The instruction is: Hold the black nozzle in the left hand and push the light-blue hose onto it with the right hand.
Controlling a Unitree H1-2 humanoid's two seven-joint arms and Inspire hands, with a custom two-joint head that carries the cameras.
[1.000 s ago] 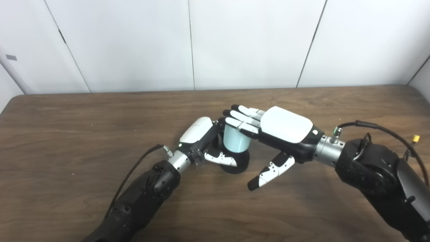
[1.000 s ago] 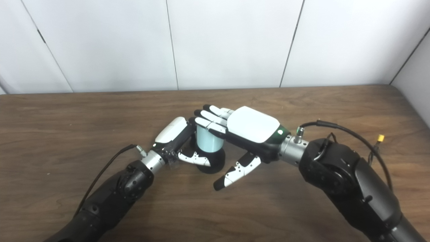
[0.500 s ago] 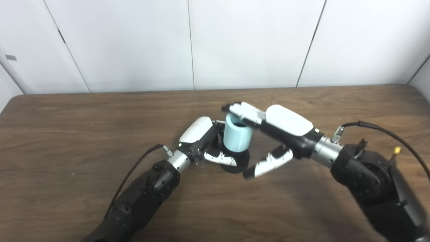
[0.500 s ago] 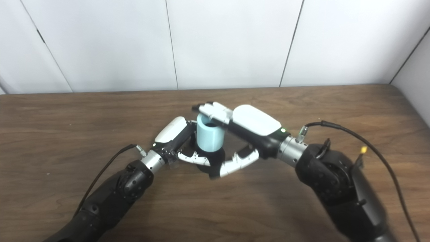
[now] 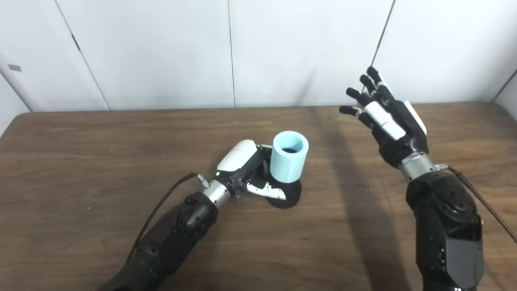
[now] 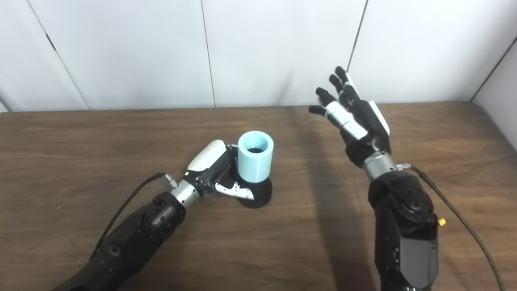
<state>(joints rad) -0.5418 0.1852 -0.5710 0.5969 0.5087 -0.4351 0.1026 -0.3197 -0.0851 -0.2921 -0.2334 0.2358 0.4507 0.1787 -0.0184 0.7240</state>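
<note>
Left eye view: left hand (image 5: 247, 169) clamped on black nozzle (image 5: 287, 193); light-blue hose (image 5: 288, 161) upright on it, on surface (image 5: 80, 153). Right hand (image 5: 387, 121) raised, fingers spread, holding nothing.

Bare lab-like test bay: wooden table (image 5: 80, 137) against plain white wall panels (image 5: 153, 52).

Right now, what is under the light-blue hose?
The black nozzle: its wide base shows on the table, gripped by the left robot hand. The hose covers its upper part.
</note>
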